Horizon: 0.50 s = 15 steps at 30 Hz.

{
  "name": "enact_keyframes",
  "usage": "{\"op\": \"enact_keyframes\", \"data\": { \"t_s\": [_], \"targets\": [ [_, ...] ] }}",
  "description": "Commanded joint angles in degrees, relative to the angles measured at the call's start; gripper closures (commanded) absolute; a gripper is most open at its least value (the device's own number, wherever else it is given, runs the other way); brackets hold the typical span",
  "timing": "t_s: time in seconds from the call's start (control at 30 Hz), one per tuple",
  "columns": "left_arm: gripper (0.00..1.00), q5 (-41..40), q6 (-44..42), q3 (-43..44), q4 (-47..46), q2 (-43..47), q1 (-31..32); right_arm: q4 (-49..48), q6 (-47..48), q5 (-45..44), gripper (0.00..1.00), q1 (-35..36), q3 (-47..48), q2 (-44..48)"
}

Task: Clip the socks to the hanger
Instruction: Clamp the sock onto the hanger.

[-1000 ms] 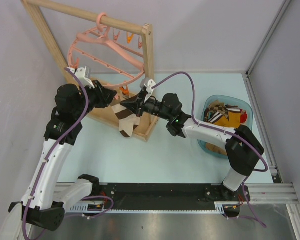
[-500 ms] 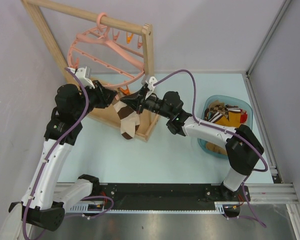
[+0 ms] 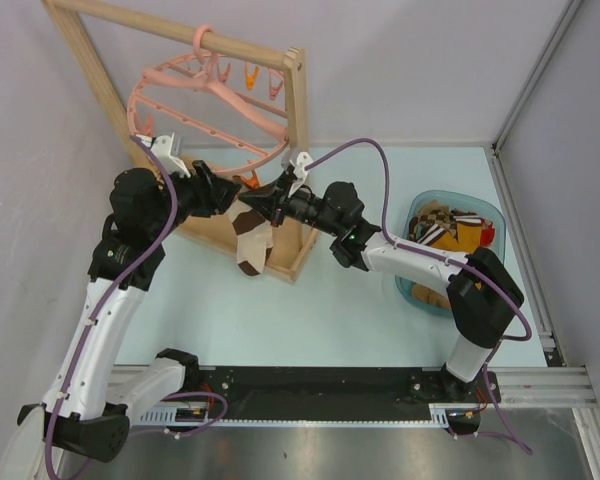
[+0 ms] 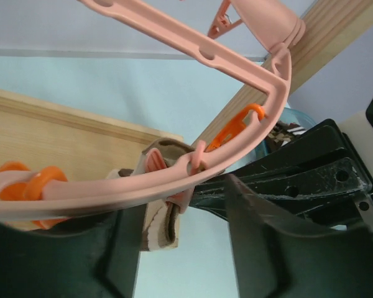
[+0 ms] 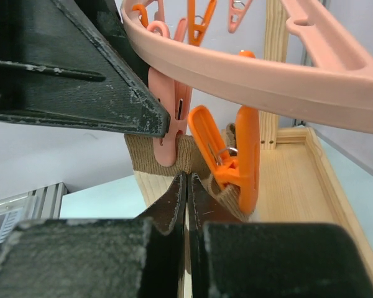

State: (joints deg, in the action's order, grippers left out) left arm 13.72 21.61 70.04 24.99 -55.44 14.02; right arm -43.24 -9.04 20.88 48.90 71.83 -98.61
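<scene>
Dangling cream-and-brown sock, ribbed top just beneath tilted pink hanger.

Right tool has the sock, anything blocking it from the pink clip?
Nothing visible. The sock cuff, pinched in the right tool, sits right at the pink clip; an orange clip hangs beside it, not between.

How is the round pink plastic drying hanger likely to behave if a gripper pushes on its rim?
It would probably swing or tilt: the hanger hangs only by its hook over the wooden bar. It is likely light and a bit flexible, since the ring is thin, open-spoked plastic. Its dangling orange clip would probably wobble too.
</scene>
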Motion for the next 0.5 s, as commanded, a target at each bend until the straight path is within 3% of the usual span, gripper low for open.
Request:
{"op": "enact_keyframes", "data": {
  "t_s": [0.0, 0.07, 0.23, 0.47],
  "targets": [
    [0.32, -0.09, 0.02, 1.06, -1.26, 1.03, -0.22, -3.78, -0.28, -1.46, 1.0, 0.05, 2.7, 0.35],
    [0.27, -0.44, -0.25, 1.5, -0.47, 1.21, -0.31, -3.69, -0.37, -1.64, 0.96, 0.14, 2.7, 0.52],
    [0.11, -1.85, -1.04, 4.22, 2.24, 2.62, -0.31, -2.9, -0.54, -3.04, 0.62, -0.13, 2.61, 0.61],
    [0.05, -5.19, -3.58, 9.32, 8.75, 5.34, -0.22, -0.35, 0.42, -8.31, 0.45, -0.21, 2.61, 1.22]
  ]
}}
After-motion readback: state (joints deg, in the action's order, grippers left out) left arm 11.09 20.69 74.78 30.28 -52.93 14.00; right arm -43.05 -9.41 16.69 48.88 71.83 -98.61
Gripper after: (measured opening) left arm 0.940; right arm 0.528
